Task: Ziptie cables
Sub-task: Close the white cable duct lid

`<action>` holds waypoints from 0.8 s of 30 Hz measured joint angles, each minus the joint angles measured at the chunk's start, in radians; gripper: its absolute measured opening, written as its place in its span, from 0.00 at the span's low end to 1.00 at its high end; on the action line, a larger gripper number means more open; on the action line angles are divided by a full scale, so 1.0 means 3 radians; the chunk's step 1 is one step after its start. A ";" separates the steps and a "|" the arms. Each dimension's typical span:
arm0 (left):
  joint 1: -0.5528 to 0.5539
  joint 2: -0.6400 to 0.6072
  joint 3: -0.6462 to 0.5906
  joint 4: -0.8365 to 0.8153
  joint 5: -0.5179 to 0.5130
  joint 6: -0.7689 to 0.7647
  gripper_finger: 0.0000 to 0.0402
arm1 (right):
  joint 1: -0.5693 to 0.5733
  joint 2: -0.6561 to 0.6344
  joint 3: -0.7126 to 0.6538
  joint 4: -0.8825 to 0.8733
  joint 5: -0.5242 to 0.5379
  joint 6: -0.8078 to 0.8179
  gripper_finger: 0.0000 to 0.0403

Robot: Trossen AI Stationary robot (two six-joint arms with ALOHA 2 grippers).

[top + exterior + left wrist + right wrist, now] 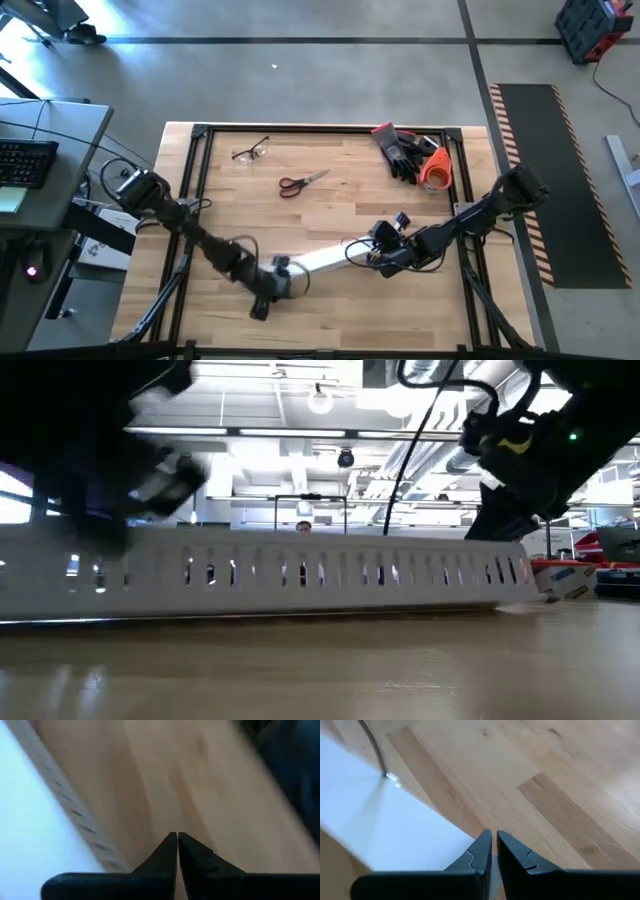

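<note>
DESK: Around the work?

FLOOR: On the butcher-block table (330,215), far side: safety glasses (250,151), red-handled scissors (303,182), black gloves (400,152) and an orange tape roll (435,170) touching them. All well apart from both arms.

DESK: In the way?

FLOOR: White slotted duct (322,259), lying aslant on the near half and spanning nearly the whole low view. Left gripper (283,268) at one end of it, right gripper (372,256) at the other. Far behind the table, a person (303,526).

DESK: Claws?

FLOOR: Left fingers (165,852) pressed tip to tip, low over bare wood beside the duct wall, pinching nothing visible. Right fingers (481,850) all but together, a sliver of gap, nothing seen in it, at the corner of a flat white strip (395,830).

DESK: Cables, ziptie?

FLOOR: Only one thin grey wire (372,745), ending on that white strip, near the right claw. Rest of the bundle and the ziptie too fine to make out.

DESK: Room?

FLOOR: Open wood in the table's middle and along the near edge; black frame rail (195,180) bounding the sides.
</note>
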 joint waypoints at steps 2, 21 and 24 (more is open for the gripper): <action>-0.0147 0.0114 0.0005 -0.0265 -0.0249 -0.0189 0.00 | 0.0001 0.0025 -0.0018 -0.0036 0.0018 0.0085 0.04; 0.0075 0.0246 -0.0003 -0.0867 -0.1529 -0.0145 0.00 | 0.0160 -0.0009 -0.0039 -0.0672 0.0218 0.0425 0.04; 0.0020 0.0046 -0.0003 -0.0846 -0.1671 -0.0217 0.00 | 0.0171 -0.0116 -0.0038 -0.0736 0.0543 0.0402 0.04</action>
